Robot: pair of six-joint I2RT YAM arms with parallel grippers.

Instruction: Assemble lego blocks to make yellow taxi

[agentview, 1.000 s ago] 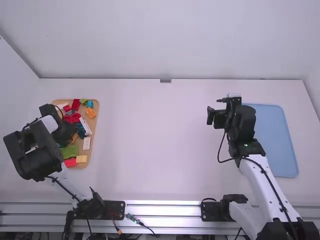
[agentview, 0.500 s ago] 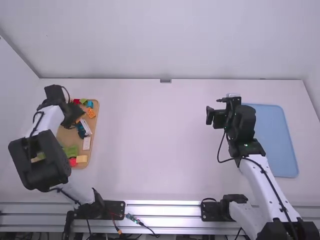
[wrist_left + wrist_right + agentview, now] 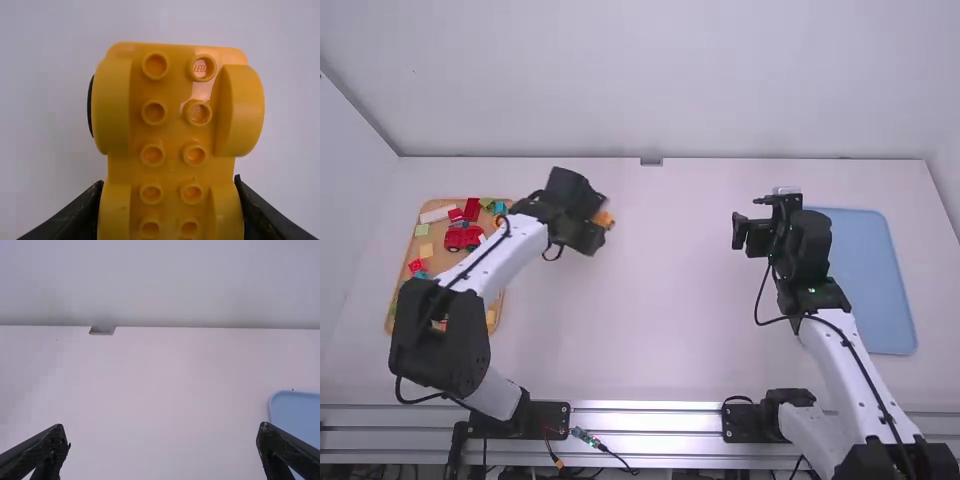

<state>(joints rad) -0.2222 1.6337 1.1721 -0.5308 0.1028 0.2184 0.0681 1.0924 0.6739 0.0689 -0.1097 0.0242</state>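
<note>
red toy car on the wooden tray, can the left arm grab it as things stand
Probably not yet: the left gripper is shut on the orange wheeled piece, so that likely has to be set down first. The red toy car itself looks uncovered from above.

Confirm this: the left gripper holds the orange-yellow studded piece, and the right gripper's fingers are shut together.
Not shut: the fingers of the right gripper stand wide apart, as the right wrist view shows. The left gripper does hold the orange-yellow studded piece.
</note>
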